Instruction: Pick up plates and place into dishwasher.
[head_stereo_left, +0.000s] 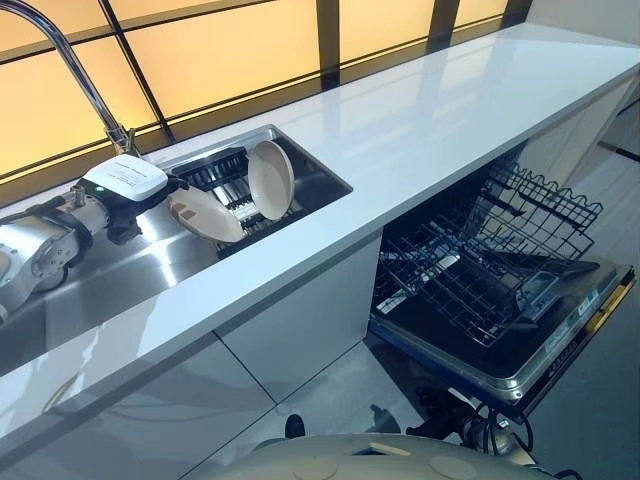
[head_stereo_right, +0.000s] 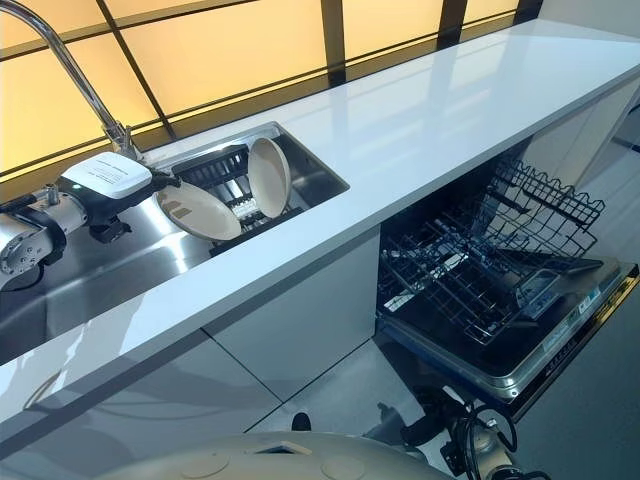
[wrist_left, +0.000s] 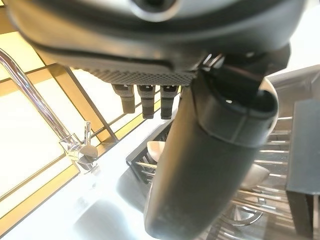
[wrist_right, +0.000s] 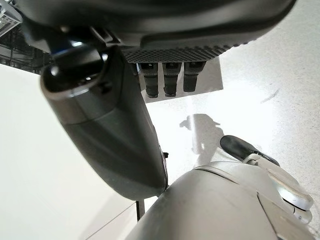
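Observation:
Two beige plates stand in a black dish rack (head_stereo_left: 215, 168) inside the steel sink (head_stereo_left: 150, 265). One plate (head_stereo_left: 270, 180) is upright; the other plate (head_stereo_left: 205, 215) leans back toward my left hand (head_stereo_left: 160, 188). That hand hovers over the sink at the leaning plate's upper rim, fingers straight; I cannot tell whether it touches. In the left wrist view its thumb (wrist_left: 210, 150) covers part of the rack and a plate (wrist_left: 260, 175). My right hand (wrist_right: 110, 115) hangs relaxed and empty above the floor. The dishwasher (head_stereo_left: 530, 340) stands open at the right with its wire rack (head_stereo_left: 470, 270) pulled out.
A tall chrome faucet (head_stereo_left: 70, 70) rises behind the sink at the left. The white counter (head_stereo_left: 450, 110) runs off to the right above the dishwasher. The dishwasher's lowered door (head_stereo_left: 590, 310) juts out into the floor space.

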